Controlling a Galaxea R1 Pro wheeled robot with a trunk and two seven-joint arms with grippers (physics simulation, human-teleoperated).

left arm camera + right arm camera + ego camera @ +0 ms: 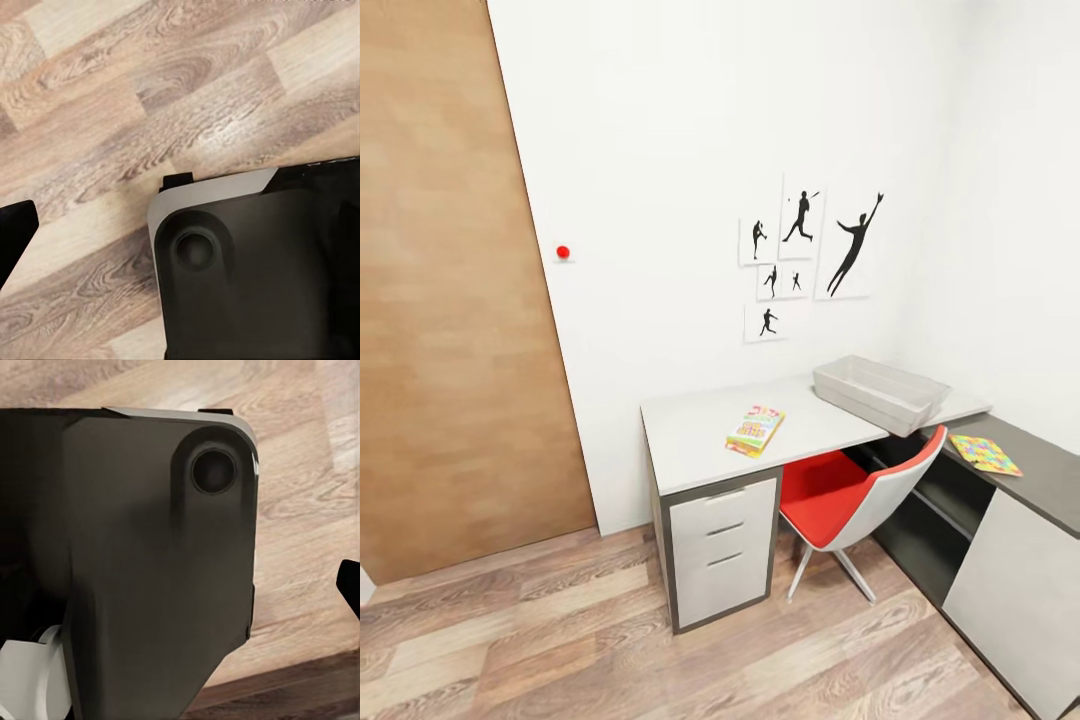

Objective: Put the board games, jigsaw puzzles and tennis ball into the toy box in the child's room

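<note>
While the robot stands away from the furniture, the head view takes in the corner of the child's room (690, 150) with the table (700, 430) as the main landmark. The toy box (880, 392) sits on the table's far right end, near the wall, open side up and apparently empty, so it is ready to receive items from above. One board game (756, 430) lies flat on the table top, just left of the toy box and near the front edge, within reach once the base closes in. One jigsaw puzzle (984, 453) lies flat on the dark side surface (1040, 470) that joins the table at the right, beyond the toy box. The tennis ball, the second puzzle and the bed cannot be made out here.

A red chair (850, 495) is tucked under the table between the drawer unit (722, 550) and the side surface; it is likely to obstruct a frontal approach to the toy box. Silhouette pictures (805, 255) hang on the wall above the table.

Both wrist views look down at the plank floor (112, 97) past the robot's dark base housing (135, 555), which suggests the arms hang lowered for travel. Whether either gripper is released or clenched cannot be determined; nothing is seen held. Judged from this layout, no toy is in the box, and the task stands at the approach stage.
</note>
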